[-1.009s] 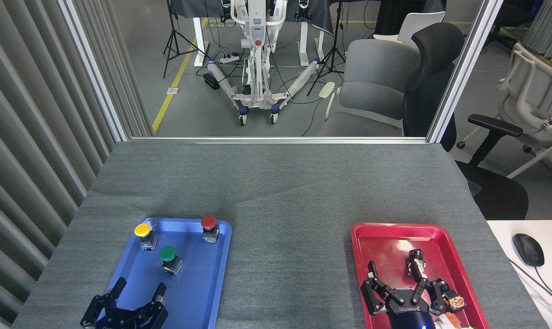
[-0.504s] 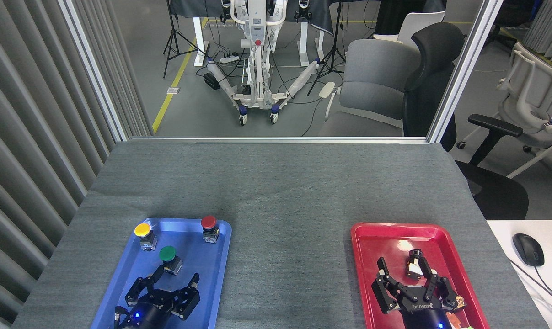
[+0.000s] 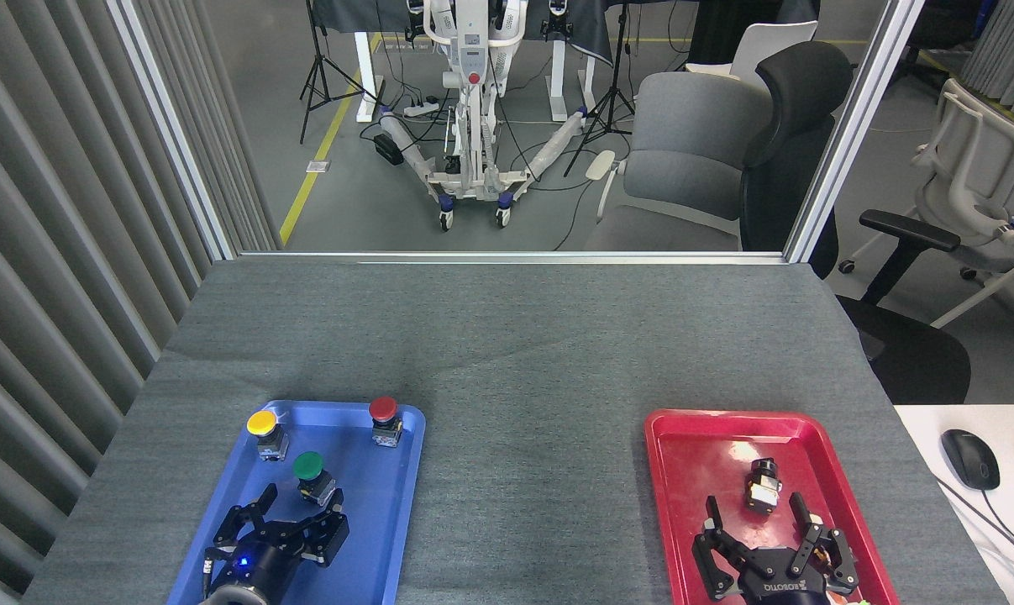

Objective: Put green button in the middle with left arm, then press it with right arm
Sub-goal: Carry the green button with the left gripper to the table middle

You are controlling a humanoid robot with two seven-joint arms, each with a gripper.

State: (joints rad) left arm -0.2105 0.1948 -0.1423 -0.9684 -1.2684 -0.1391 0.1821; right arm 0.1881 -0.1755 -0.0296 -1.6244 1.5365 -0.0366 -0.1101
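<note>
Just beyond left end effector [image 3: 295, 510], green button [image 3: 308, 465]

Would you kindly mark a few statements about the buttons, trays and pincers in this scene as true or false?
1. The green button sits in the blue tray. True.
2. The left pincer is lifting the green button. False: it is open just in front of it, and the button rests in the tray.
3. The right pincer hovers over the red tray. True.
4. The yellow button lies on the bare mat. False: it is in the blue tray.
5. The red button is in the red tray. False: blue tray.
</note>
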